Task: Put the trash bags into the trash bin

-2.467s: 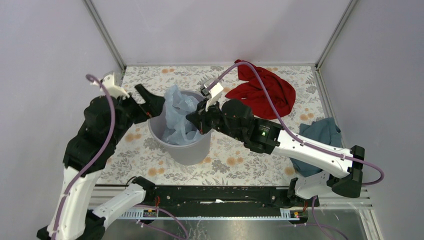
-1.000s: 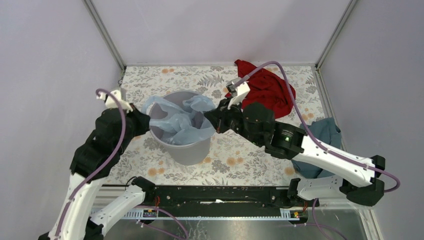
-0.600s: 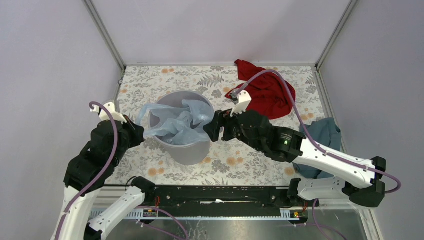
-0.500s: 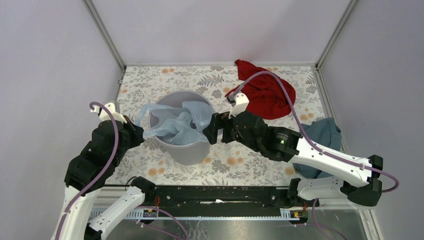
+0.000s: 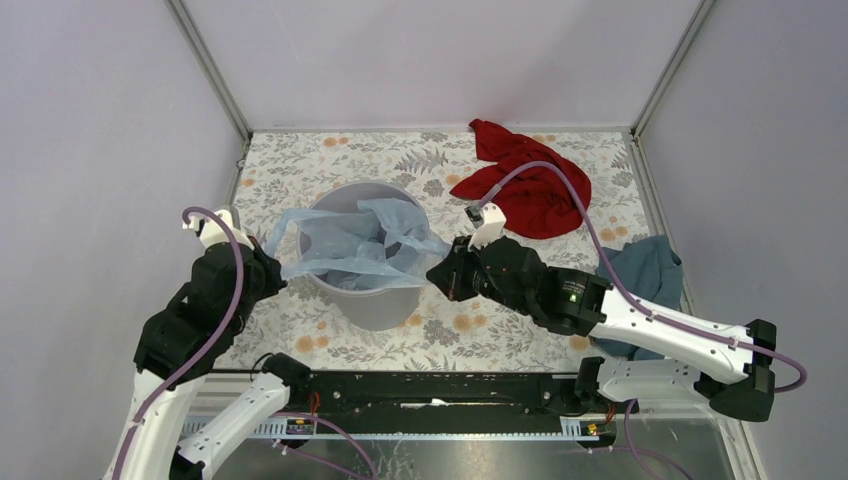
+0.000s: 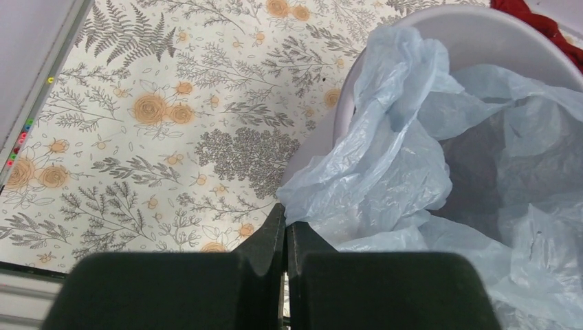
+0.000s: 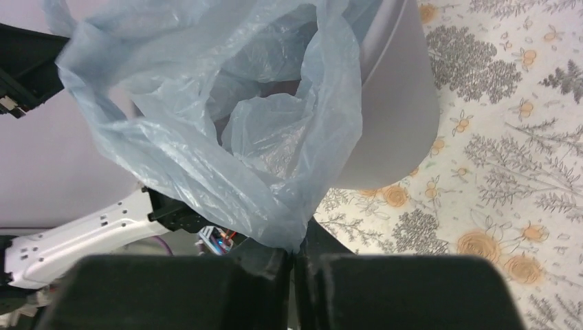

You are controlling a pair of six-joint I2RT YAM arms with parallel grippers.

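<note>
The trash bag (image 5: 350,245), thin and pale blue, is stretched across the mouth of the light-grey trash bin (image 5: 378,308), with its middle sagging inside. My left gripper (image 5: 284,272) is shut on the bag's left edge, just outside the bin's left rim. My right gripper (image 5: 441,271) is shut on the bag's right edge, beyond the bin's right side. In the left wrist view the left gripper (image 6: 285,221) pinches crinkled bag (image 6: 385,165) beside the bin (image 6: 481,27). In the right wrist view the bag (image 7: 206,158) hangs into the right gripper (image 7: 295,251), in front of the bin (image 7: 395,117).
A red cloth (image 5: 525,185) lies at the back right of the floral table. A dark teal cloth (image 5: 640,275) sits at the right edge, partly under my right arm. Grey walls enclose three sides, and a black rail (image 5: 430,390) runs along the near edge.
My right gripper opened, then shut on the bag's right edge and drew it right and toward the near side. The left gripper shut on the bag's left edge. The bag now spreads wider over the bin.
</note>
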